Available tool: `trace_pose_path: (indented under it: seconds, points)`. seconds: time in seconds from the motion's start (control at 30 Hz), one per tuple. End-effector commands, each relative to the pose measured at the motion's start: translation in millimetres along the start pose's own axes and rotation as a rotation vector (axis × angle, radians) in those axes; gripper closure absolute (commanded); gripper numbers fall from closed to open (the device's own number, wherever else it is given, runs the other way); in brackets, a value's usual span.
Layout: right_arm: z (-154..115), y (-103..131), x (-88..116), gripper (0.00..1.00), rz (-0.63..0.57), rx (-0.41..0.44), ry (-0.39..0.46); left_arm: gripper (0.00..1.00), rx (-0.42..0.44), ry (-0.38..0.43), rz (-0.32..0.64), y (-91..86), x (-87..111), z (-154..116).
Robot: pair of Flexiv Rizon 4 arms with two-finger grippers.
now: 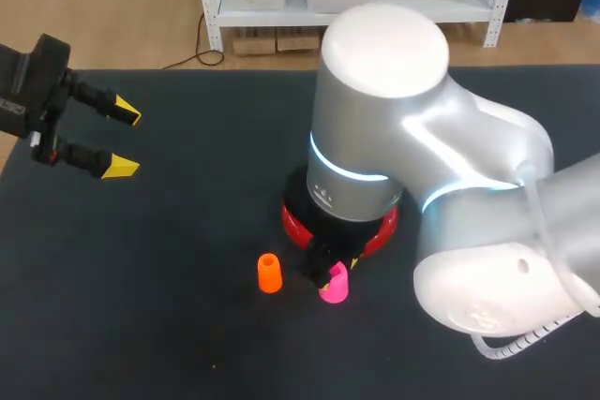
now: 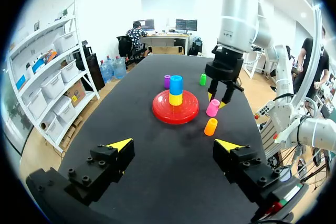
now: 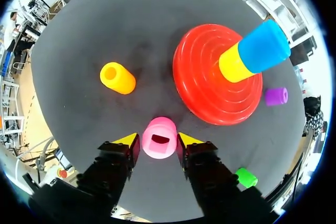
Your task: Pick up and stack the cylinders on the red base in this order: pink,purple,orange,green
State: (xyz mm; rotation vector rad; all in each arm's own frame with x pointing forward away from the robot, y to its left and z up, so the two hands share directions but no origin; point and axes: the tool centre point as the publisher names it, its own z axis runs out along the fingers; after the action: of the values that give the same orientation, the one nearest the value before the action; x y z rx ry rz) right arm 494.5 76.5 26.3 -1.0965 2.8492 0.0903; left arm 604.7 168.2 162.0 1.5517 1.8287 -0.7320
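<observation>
Beside the red base, right hand pointing down, closing on pink cylinder

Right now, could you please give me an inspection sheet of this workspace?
Surface: black table.
Job's things: red base; pink cylinder beside it; orange cylinder, purple cylinder and green cylinder loose on the table.
Clutter: yellow cylinder on the base, blue cylinder on top of it.
Grippers: left gripper open, over the table's left; right gripper at the pink cylinder, grip unclear.
Cables: white cable looping under the right arm.
Surroundings: shelves with bins, desks with monitors, people.
</observation>
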Motion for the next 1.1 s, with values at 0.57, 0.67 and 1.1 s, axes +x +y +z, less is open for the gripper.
trace_pose_path:
  seconds: [0.57, 0.67, 1.1]
  points:
    - [-91.5, -32.7, -33.3, 1.00, 0.133, 0.088, -0.083, 0.00, -0.002, -0.005, 0.003, 0.0, 1.4, 0.5]
    - [-123.8, -43.4, -47.6, 1.00, 0.165, 0.101, -0.122, 0.00, -0.002, -0.005, 0.003, 0.0, 1.4, 0.5]
    - [-136.1, -88.8, -104.1, 1.00, 0.297, 0.143, -0.133, 0.00, -0.002, -0.005, 0.003, 0.0, 1.4, 0.5]
